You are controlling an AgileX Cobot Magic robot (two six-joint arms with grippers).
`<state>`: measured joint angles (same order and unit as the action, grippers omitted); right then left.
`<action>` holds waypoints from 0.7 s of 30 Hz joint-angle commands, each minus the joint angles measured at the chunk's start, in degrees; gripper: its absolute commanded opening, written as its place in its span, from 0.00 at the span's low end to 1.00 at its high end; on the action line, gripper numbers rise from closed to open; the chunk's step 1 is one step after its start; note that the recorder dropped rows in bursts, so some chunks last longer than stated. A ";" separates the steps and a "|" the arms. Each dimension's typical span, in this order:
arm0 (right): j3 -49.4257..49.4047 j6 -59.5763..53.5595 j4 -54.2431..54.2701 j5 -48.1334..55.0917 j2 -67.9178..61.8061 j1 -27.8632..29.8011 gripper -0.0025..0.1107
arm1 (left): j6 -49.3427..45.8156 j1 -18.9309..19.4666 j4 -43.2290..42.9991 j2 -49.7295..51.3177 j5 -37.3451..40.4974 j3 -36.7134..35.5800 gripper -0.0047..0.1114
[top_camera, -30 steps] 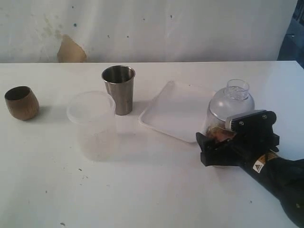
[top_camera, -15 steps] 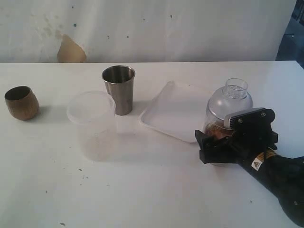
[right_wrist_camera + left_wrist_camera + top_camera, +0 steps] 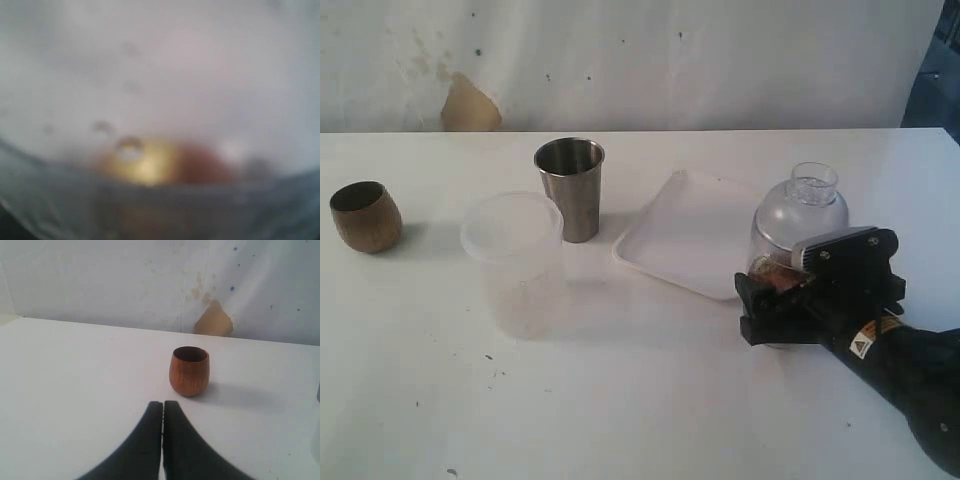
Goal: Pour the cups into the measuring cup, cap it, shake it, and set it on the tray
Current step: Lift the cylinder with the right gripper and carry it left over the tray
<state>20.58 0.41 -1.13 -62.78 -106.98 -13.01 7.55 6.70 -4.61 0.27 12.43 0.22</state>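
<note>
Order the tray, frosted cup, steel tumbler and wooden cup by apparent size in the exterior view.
1. tray
2. frosted cup
3. steel tumbler
4. wooden cup
The frosted cup stands nearer the camera than the tumbler, so their order is unsure.

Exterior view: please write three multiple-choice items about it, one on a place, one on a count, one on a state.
1. Where on the table is the tumbler, relative to the tray?
A. on it
B. right of it
C. left of it

2. How many lidless cups stand left of the tray?
A. two
B. three
C. five

3. The measuring cup is:
A. upright, with a clear lid on
B. lying on its side
C. upright, uncovered

Key:
1 C, the tumbler stands on the table beyond the tray's left edge.
2 B, the wood cup, the frosted cup and the tumbler.
3 A, the domed lid sits on top of it.
</note>
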 commanded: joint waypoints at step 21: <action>11.95 3.98 -7.57 23.21 19.51 -3.12 0.02 | 0.03 0.03 -0.20 -0.27 -0.75 -0.22 0.05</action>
<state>31.01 9.15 -5.18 -40.79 -90.09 -12.54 7.55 6.70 -4.61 0.27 12.43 0.22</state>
